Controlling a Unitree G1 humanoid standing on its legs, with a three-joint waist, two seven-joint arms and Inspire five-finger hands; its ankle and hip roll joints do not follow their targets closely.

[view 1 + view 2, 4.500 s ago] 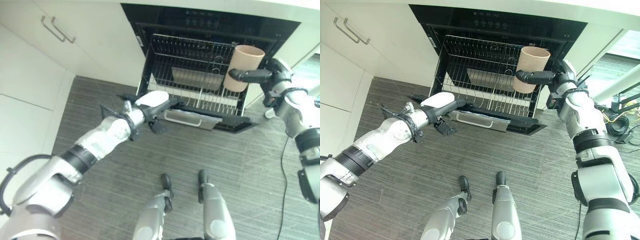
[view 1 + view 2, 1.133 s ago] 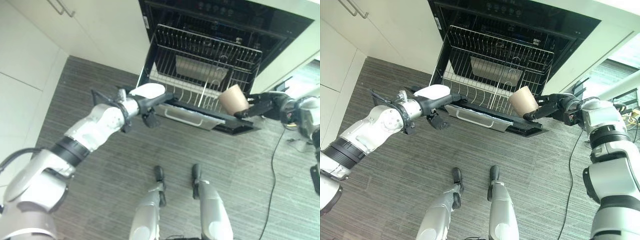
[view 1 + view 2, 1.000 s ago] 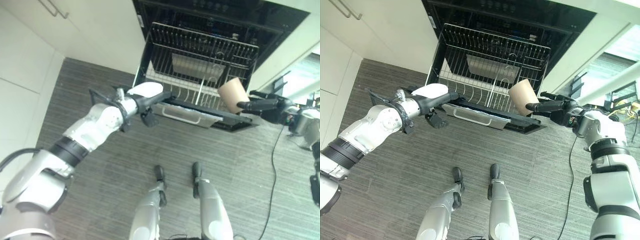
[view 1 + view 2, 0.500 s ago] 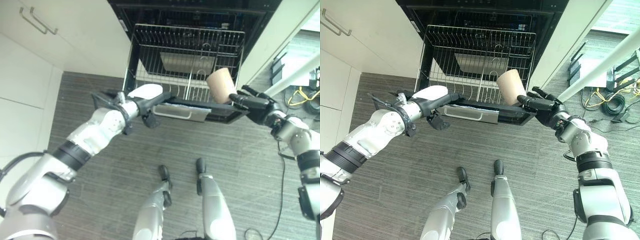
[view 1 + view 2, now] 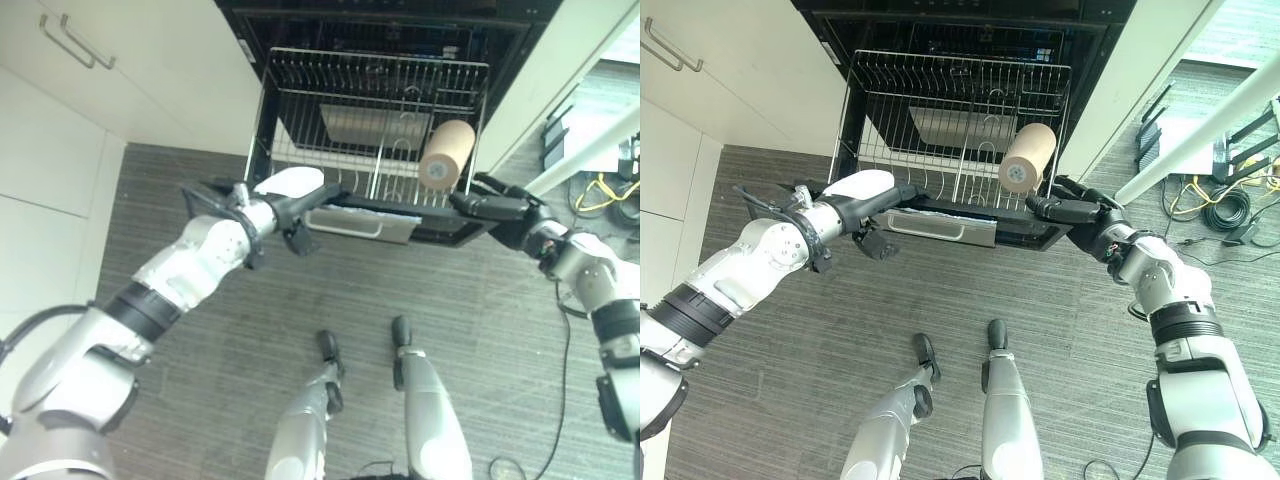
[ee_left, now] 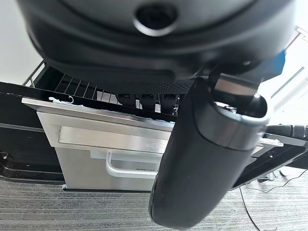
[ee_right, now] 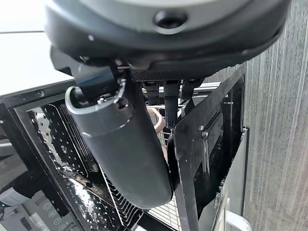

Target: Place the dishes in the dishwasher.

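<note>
A tan cup (image 5: 447,155) lies on its side in the right end of the pulled-out wire rack (image 5: 330,100), its base towards me. My right hand (image 5: 495,208) is just below it at the right corner of the dishwasher's open door (image 5: 1030,236), fingers straight and off the cup. In the right wrist view the cup (image 7: 156,118) shows past my fingers. My left hand (image 5: 290,205), with a white cover on its back, is open with its fingers stretched towards the door's left front edge, near a silver handled panel (image 6: 103,144).
A metal tray (image 5: 372,126) lies deep in the rack. White cabinets with bar handles (image 5: 75,42) stand at the left. A white pole (image 5: 1200,125) and loose cables (image 5: 1210,200) are on the floor at the right.
My right hand has let go of the cup, which has tipped from upright in my fingers onto its side in the rack. My left hand has stayed put.
</note>
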